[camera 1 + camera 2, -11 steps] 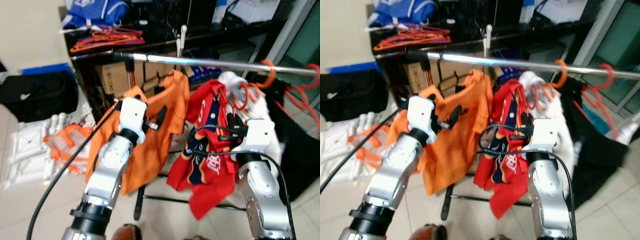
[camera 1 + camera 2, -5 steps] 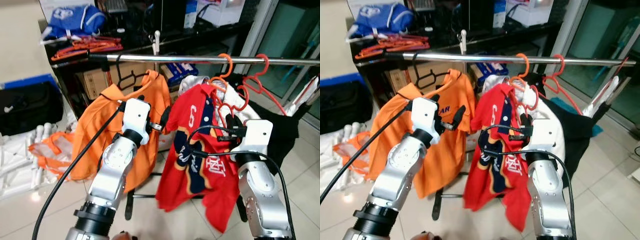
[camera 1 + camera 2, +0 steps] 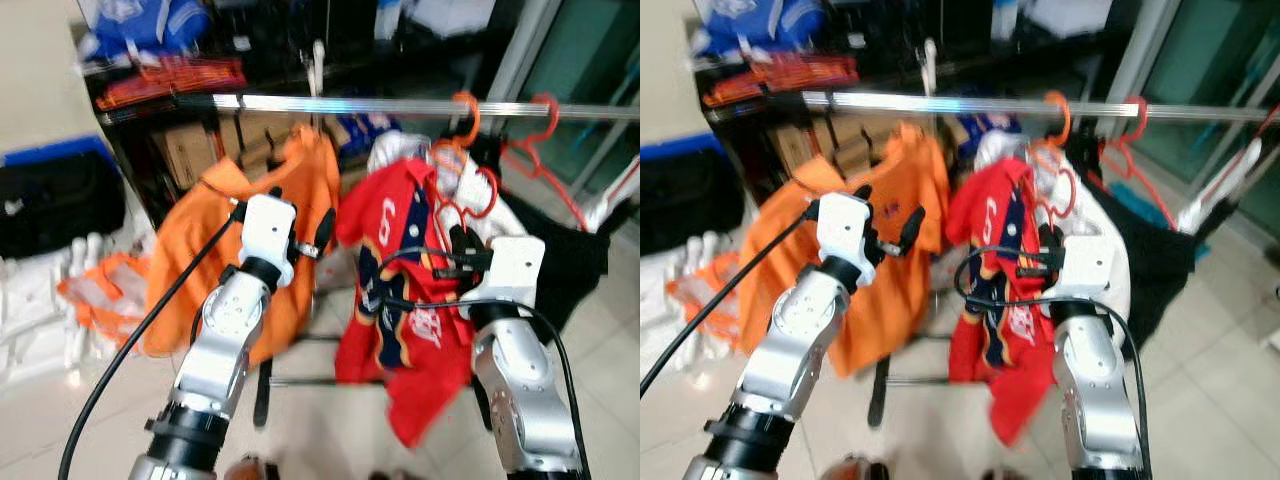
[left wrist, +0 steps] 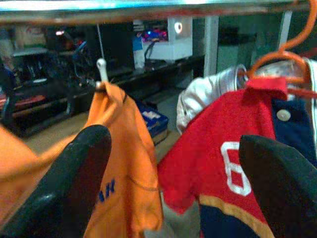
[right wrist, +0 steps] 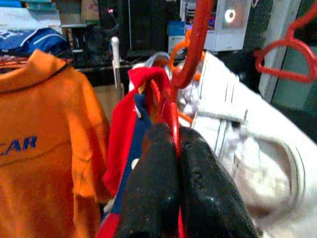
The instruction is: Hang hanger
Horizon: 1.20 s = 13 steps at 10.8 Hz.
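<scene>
Red hanger [image 5: 174, 111] pinched between the closed fingers of the right gripper [image 5: 171, 148], just below the silver rail [image 3: 400, 105].
Carrying a red and navy shirt [image 3: 405, 300], hook rising toward the rail beside a white garment [image 5: 247, 148]. Left gripper [image 4: 173, 168] spread wide and empty below the rail, facing the orange shirt [image 4: 124, 163].

A cluttered storage or laundry corner of a home, by the look of it. Ahead of both sets of fingers a metal clothes rail [image 3: 400, 105] runs across, hung with an orange shirt [image 3: 290, 220] and orange hangers [image 3: 465, 110]. Beyond the rail stands a dark shelf unit [image 3: 160, 110] with spare hangers, folded blue cloth [image 3: 150, 25] and cardboard boxes [image 3: 190, 155]. Pale floor tiles [image 3: 60, 400] lie below, and a glass door [image 3: 580, 70] stands off to the right.
</scene>
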{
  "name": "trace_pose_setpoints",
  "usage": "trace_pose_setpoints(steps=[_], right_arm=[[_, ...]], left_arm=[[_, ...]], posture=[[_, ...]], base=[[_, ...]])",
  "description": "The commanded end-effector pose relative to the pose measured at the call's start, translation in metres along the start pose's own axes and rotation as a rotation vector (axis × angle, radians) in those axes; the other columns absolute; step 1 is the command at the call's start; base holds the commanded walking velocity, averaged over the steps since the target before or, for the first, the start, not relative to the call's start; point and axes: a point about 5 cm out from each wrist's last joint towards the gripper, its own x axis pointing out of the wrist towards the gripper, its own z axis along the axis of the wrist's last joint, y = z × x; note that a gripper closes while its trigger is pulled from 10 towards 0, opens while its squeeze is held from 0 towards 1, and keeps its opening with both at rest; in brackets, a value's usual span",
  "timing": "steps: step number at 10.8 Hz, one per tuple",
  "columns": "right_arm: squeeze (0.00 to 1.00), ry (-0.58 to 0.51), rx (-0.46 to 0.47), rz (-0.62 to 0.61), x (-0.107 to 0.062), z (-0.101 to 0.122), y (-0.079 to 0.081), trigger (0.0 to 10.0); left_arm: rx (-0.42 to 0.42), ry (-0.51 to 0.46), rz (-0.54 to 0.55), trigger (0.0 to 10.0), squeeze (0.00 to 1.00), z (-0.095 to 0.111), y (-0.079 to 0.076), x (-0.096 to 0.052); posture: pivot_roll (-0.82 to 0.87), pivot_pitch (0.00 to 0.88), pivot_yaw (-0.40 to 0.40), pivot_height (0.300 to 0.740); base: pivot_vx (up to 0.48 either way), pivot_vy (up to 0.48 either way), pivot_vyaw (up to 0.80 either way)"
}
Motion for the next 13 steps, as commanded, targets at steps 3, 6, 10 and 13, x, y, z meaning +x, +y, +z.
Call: trace_pose_setpoints(steps=[3,6,10,13], right_arm=[[0.00,-0.049,0.016,0.038,0.000,0.009,0.003,0.0],[0.00,-0.053,0.019,0.053,-0.001,0.009,0.003,0.0],[0.00,-0.004,-0.007,0.256,0.003,0.010,0.011,0.0],[0.00,0.003,-0.050,0.354,0.013,0.017,0.011,0.0]], left_arm=[[0.014,-0.005,0.012,10.0,0.00,0.000,0.000,-0.002],[0.020,-0.010,0.010,10.0,0.00,0.000,-0.001,-0.003],[0.016,0.016,-0.004,10.0,0.00,-0.004,0.001,0.000],[0.091,0.074,-0.094,10.0,0.00,-0.009,0.015,0.012]], posture=[[0.00,0.000,0.005,0.740],[0.00,0.000,0.006,0.740],[-0.01,0.000,0.006,0.740],[0.01,0.000,-0.001,0.740]], base=[[-0.355,-0.270,0.00],[-0.351,-0.270,0.00],[-0.166,-0.068,0.00],[0.000,0.000,0.00]])
